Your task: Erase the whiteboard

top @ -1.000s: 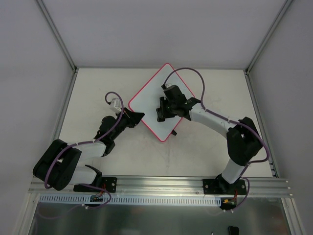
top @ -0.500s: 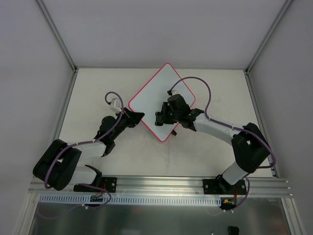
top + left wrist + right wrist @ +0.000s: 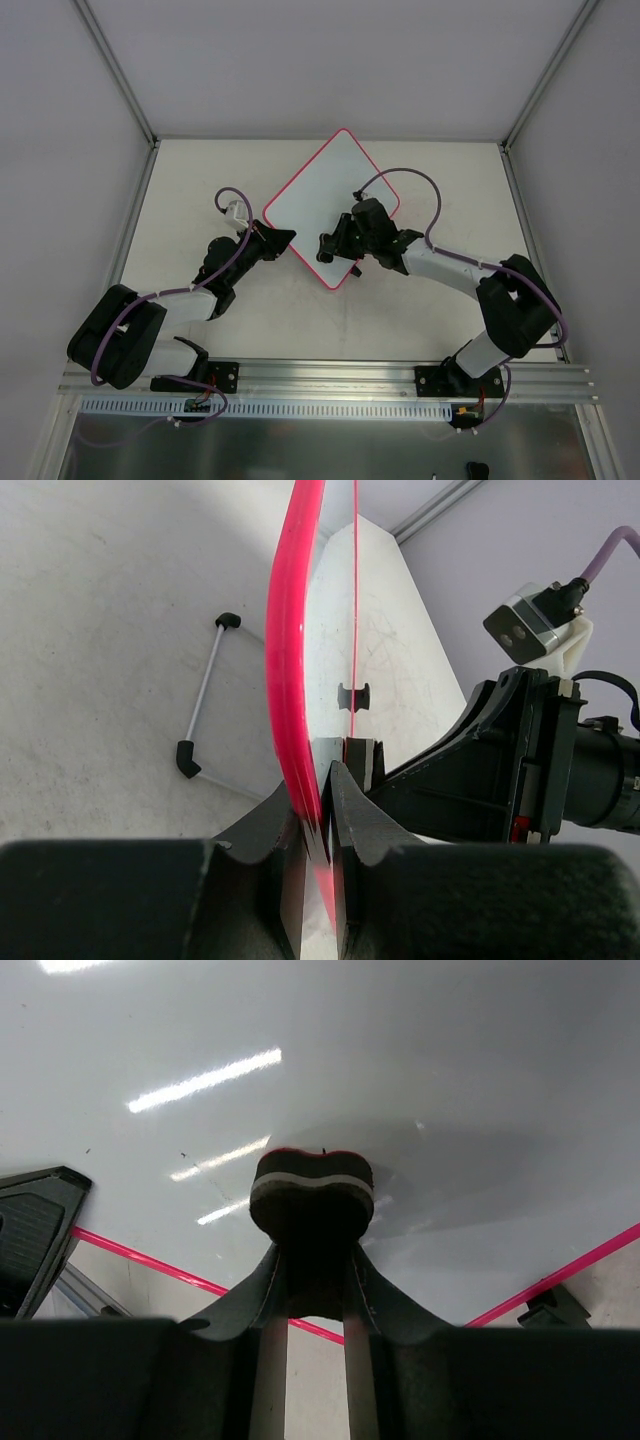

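Observation:
The whiteboard (image 3: 320,195) lies turned like a diamond on the table, white with a thin pink rim. My left gripper (image 3: 281,240) is shut on the rim at the board's left corner; the left wrist view shows its fingers (image 3: 300,825) pinching the pink rim (image 3: 284,660). My right gripper (image 3: 329,247) is shut on a small black eraser (image 3: 311,1188) and presses it on the board's face (image 3: 420,1060) near the near corner. The face around the eraser looks free of writing.
A thin metal rod with black ends (image 3: 205,692) is part of a stand under the board. The right arm (image 3: 520,770) is close beside my left gripper. Enclosure walls ring the table (image 3: 190,190); an aluminium rail (image 3: 330,375) runs along the near edge.
My right gripper has slid the eraser across the board toward its near corner. The left gripper and the board have not moved.

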